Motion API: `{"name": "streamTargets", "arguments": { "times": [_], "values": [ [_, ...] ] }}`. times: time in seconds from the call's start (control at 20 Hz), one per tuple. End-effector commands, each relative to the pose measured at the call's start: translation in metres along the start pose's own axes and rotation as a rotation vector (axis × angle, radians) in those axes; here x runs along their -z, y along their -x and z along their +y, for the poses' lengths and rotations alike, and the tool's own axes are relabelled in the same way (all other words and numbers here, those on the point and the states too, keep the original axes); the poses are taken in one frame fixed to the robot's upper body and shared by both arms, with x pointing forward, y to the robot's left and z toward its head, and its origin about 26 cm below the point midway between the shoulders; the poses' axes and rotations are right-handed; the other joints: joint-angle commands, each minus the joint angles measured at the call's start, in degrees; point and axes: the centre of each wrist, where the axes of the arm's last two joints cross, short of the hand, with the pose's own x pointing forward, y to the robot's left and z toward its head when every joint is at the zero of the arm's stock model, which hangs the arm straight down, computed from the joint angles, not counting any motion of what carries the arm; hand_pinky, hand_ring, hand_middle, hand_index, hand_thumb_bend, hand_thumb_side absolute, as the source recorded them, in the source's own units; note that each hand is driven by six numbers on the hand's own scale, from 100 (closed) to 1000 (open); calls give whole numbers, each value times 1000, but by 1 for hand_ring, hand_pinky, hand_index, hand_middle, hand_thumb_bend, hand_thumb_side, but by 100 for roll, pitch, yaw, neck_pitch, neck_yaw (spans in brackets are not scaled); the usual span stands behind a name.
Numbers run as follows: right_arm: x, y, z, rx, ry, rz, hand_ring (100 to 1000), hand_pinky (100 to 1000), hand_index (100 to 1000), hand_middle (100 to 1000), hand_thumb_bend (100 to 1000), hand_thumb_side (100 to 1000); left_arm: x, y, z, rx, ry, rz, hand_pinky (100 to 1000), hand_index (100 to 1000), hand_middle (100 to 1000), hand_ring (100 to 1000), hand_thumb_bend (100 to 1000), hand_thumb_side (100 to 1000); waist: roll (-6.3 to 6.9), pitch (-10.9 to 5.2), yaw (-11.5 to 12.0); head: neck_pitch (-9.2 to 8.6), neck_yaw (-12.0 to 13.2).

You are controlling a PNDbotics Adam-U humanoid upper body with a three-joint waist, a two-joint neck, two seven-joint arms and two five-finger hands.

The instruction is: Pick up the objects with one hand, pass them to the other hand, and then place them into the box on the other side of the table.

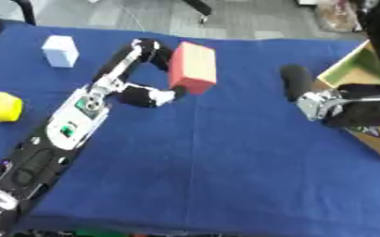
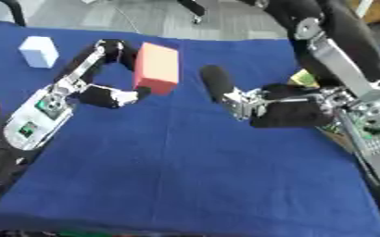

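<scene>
Blue cloth (image 1: pixel 225 176) over the whole table, grey floor behind it, chair legs at the far edge. At far left, on the cloth: yellow object (image 1: pixel 3 107), rounded, untouched. Further back, white block (image 1: pixel 60 51), upright, well apart from the yellow one. Then the left hand (image 1: pixel 141 76), thumb and fingers curled round the red block (image 1: pixel 193 68); block lifted off the cloth, tilted, turned toward the middle, probably to offer it for the pass. Right of centre, the right hand (image 2: pixel 270 107), facing the block but not touching it; fingers fully open, holding nothing, likely ready to receive. At far right edge, the box (image 1: pixel 357 69), wooden, open top, where the block probably had to end.
</scene>
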Motion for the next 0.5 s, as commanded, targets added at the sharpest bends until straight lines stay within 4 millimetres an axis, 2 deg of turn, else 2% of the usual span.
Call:
{"name": "streamTargets", "arguments": {
  "times": [0.05,0.5],
  "values": [
    [5,-4,-8,-6,-20,-35,827,839,921,859,100,100,1,-2,15,7,45,5,639,484,574,559,504,252,-33,-38,40,-86,-95],
    [7,-4,-11,-13,-34,-68,802,808,901,830,100,100,10,-13,19,-91,105,-32,645,492,583,568,536,279,-12,144,220,-303,-391]
  ]
}}
